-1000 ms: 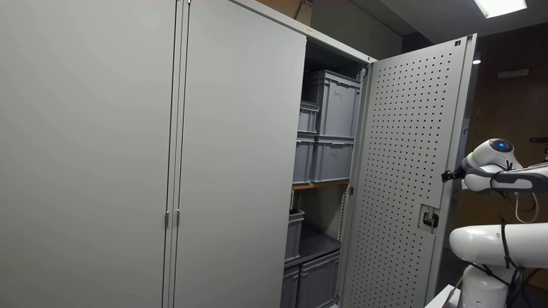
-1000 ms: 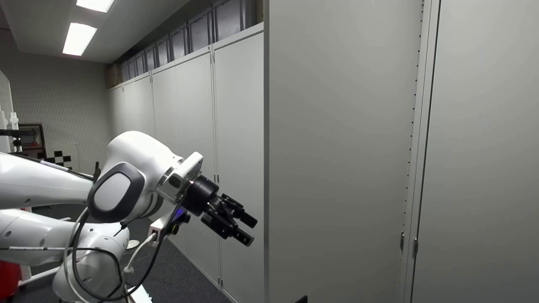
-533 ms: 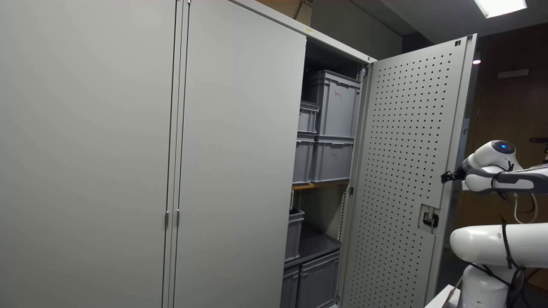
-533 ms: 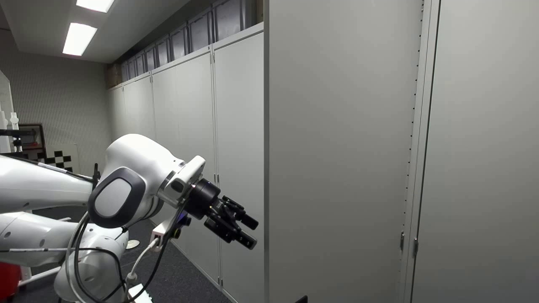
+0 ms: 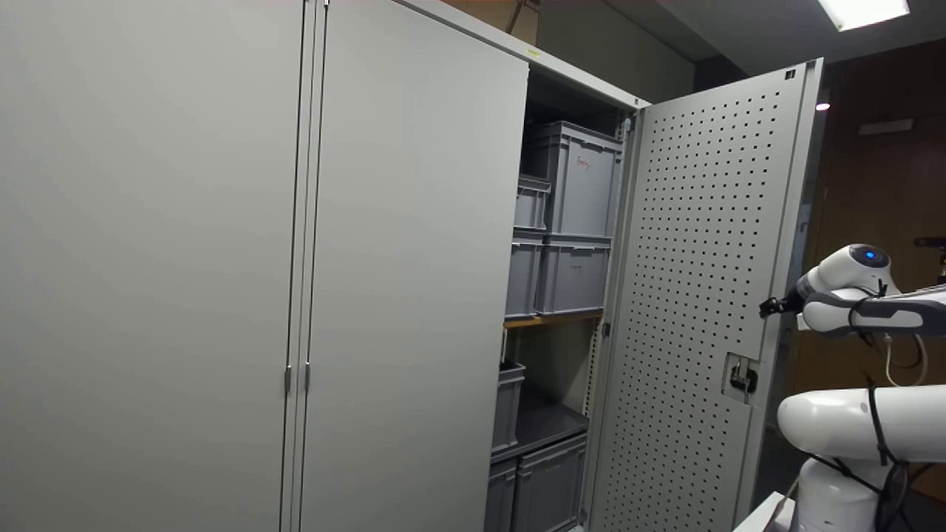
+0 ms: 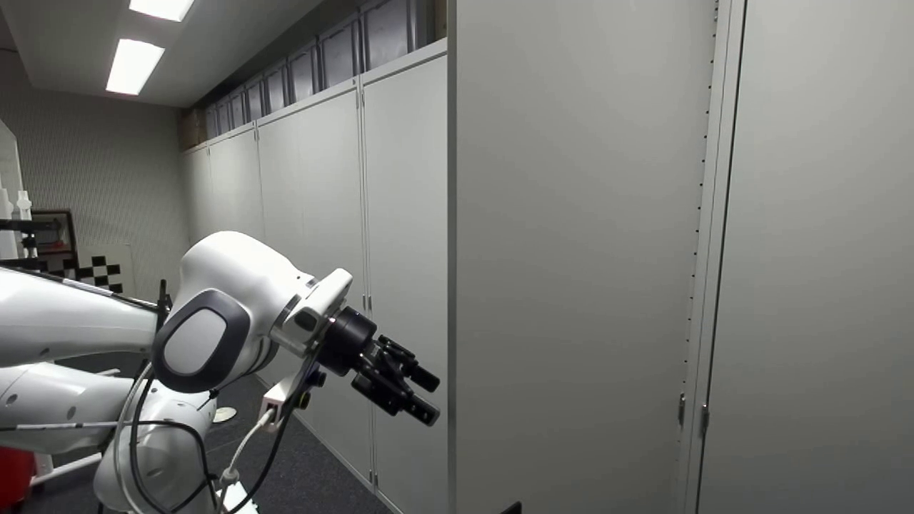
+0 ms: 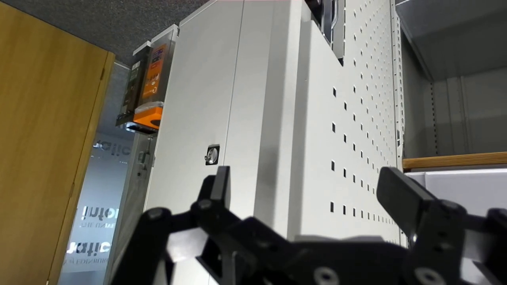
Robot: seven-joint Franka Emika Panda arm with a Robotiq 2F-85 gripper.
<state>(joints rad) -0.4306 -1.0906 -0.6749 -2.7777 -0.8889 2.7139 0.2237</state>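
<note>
Along this side of the room stands a tall grey metal cabinet [image 5: 414, 258], its perforated door [image 5: 702, 258] open toward the white robot arm [image 6: 235, 278]. Inside, shelves [image 5: 553, 420] carry grey plastic crates [image 5: 587, 188], some stacked. Just beside the door's free edge [image 6: 452, 321] hangs the black gripper [image 6: 428, 395], its fingers [image 6: 420, 409] spread well apart; whether they touch the door, I can't tell. Near that same edge, a small latch [image 5: 741, 377] sits in the door's inner face.
</note>
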